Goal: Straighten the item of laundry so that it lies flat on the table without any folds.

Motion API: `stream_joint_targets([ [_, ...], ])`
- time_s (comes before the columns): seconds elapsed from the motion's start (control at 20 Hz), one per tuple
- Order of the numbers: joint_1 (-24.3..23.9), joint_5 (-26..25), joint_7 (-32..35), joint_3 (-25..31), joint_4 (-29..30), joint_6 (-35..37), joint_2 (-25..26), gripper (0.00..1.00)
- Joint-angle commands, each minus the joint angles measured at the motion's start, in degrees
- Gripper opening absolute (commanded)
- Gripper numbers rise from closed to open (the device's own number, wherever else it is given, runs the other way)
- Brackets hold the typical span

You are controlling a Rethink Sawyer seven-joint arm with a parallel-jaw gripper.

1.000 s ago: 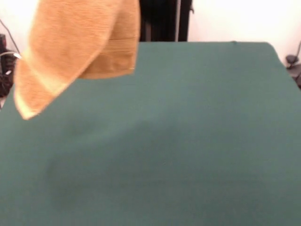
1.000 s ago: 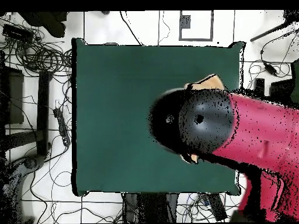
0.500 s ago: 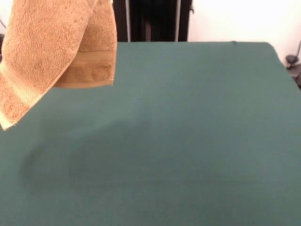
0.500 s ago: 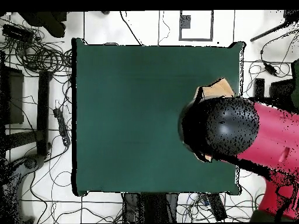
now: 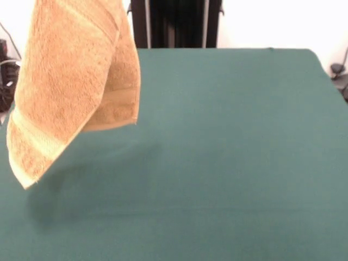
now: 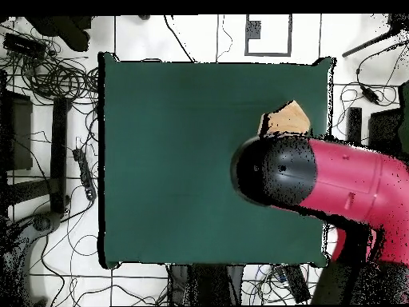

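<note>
Towel [image 5: 70, 87] hanging in the air above the left side of the table [image 5: 228, 163], folded over on itself.

Its lowest corner, with the paler band, points down at the left edge of the front view, clear of the green cloth. From above, only a tan corner shows beyond the red and black arm [image 6: 335, 188], which hides the gripper, so its state cannot be told.

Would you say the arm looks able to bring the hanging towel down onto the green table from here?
Probably yes: the towel hangs in the air above the table, whose cloth shows bare beneath it, so nothing visible blocks the way down.
</note>
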Motion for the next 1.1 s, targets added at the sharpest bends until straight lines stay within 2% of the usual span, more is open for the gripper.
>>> stream_joint_targets([
  [0.05,1.2,-2.4,-6.8,7.5,9.8,-6.8,6.3,0.00],
  [0.35,2.1,-3.5,-4.5,6.8,6.9,-7.0,9.4,0.00],
  [0.65,3.7,-2.2,3.6,5.4,5.1,-9.6,13.0,0.00],
  [1.1,6.3,-0.3,10.8,3.3,1.2,-11.5,17.9,0.00],
])
